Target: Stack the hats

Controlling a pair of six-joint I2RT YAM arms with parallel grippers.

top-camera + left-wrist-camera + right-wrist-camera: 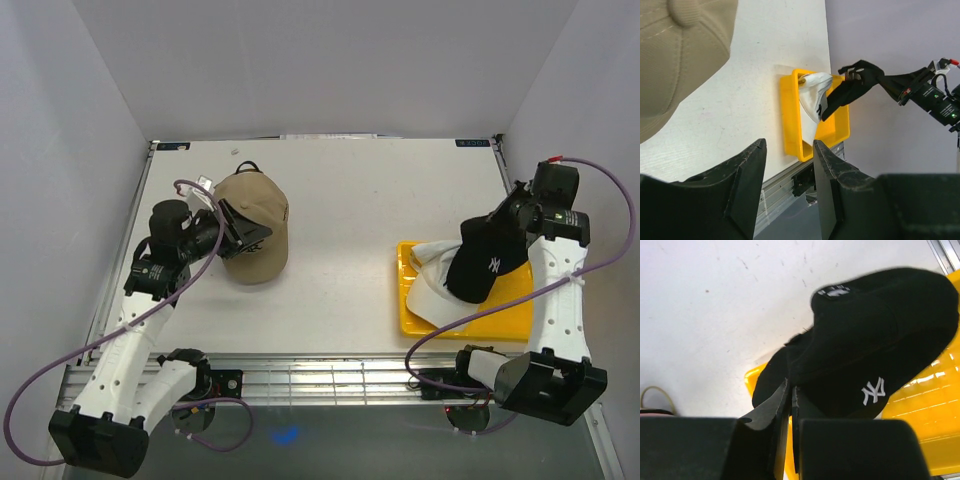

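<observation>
Right claw (790,390) clamped on black cap (875,335), over yellow tray (500,322). Left claw (789,155) half open, empty, beside tan cap (675,60).

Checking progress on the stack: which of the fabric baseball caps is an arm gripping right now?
The black fabric cap with the white logo, pinched in the right gripper over the yellow plastic tray. The tan cap and white cap lie free.

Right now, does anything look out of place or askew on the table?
Yes. The white cap lies crumpled in the yellow tray, bunched against its left side. The black cap dangles tilted above it from the right gripper, pinched by one edge.
</observation>
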